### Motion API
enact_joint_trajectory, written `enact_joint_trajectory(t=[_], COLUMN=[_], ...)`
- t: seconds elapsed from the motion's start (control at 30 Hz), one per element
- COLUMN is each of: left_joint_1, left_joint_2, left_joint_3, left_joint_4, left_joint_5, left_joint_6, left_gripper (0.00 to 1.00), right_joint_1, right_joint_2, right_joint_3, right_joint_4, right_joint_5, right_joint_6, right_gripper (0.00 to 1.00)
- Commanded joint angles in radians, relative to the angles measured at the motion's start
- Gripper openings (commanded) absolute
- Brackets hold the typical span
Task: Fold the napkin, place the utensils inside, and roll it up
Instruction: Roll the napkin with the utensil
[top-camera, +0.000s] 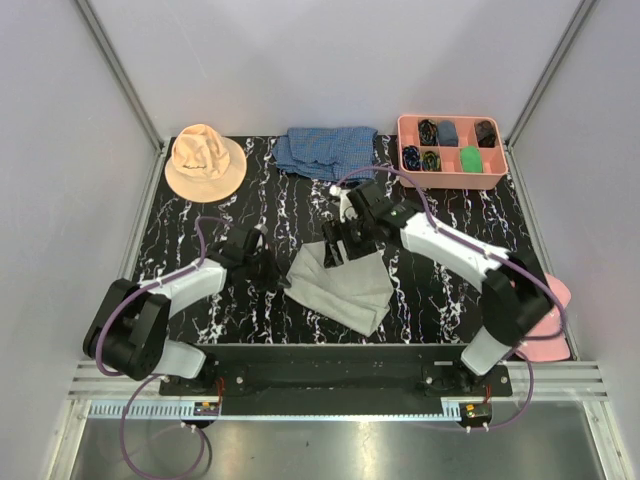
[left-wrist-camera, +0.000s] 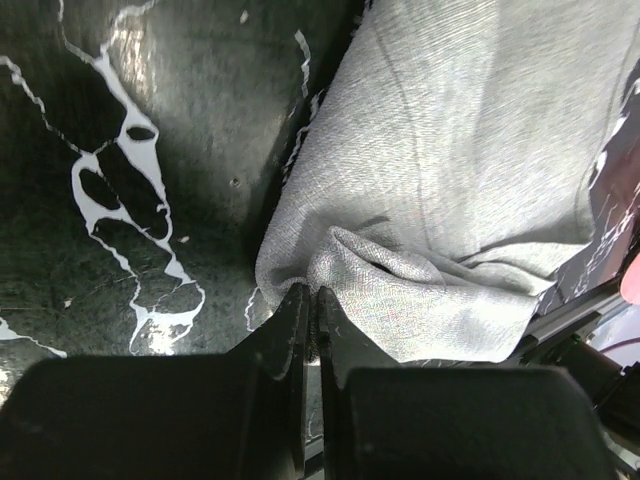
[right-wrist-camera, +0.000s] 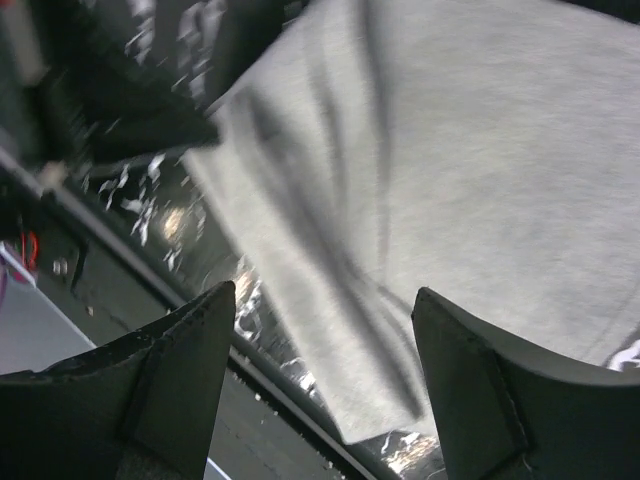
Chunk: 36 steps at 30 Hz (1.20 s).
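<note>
Stretching over most of the top view, the one table (top-camera: 440, 290) is a hard, glossy black slab veined with white like marble. On it, at the middle and near the front edge, lies the single napkin (top-camera: 345, 285): soft, plain light-grey cloth with a fine weave. It is folded into an uneven wedge, with one point toward the left arm and a blunt corner toward the front. Shallow creases run along it, and a small raised fold sits at its left end.

At the back left sits one floppy peach bucket hat (top-camera: 205, 162). Beside it lies one crumpled blue checked cloth (top-camera: 328, 150). At the back right stands one rigid pink tray (top-camera: 403, 137), split into compartments that hold small dark items and one green one. A pink rounded thing (top-camera: 548, 322) shows at the front right, half hidden by the right arm.

The left gripper (left-wrist-camera: 308, 300) has its two dark fingers pressed together on the napkin's left edge. The right gripper (right-wrist-camera: 322, 295) hangs over the napkin's far edge with its two fingers spread wide, holding nothing.
</note>
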Motion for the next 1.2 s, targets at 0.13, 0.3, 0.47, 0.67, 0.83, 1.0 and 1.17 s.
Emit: enact_joint_trajectory(t=[0.13,0.3,0.47,0.67,0.83,1.0,1.17], left_joint_1=[-0.005,-0.002,-0.004,-0.004,-0.002,-0.001,0.001], left_joint_2=[0.056,0.085,0.099,0.091,0.08,0.07,0.071], left_joint_3=[0.085,0.102,0.118,0.127,0.127,0.127,0.119], left_joint_4=[-0.021,-0.043,-0.046,-0.047,-0.049,-0.049,-0.05], left_joint_5=[0.011,0.007,0.007,0.013,0.014,0.01,0.01], left_joint_6=[0.043,0.059,0.061,0.064,0.067,0.073,0.079], left_gripper=[0.0,0.0,0.0,0.0,0.0,0.0,0.0], right_joint_1=[0.205,0.25,0.291,0.336,0.34,0.345,0.353], right_joint_2=[-0.048,0.004,0.063,0.135,0.168,0.214,0.277], right_joint_3=[-0.137,-0.125,-0.114,-0.081,-0.073,-0.054,-0.048], right_joint_4=[0.084,0.081,0.08,0.08,0.075,0.054,0.046], right_joint_5=[0.094,0.098,0.098,0.143,0.251,0.356,0.388], right_joint_6=[-0.079,-0.124,-0.126,-0.112,-0.08,-0.043,-0.027], right_gripper=[0.77,0.69,0.64,0.66,0.72,0.68,0.52])
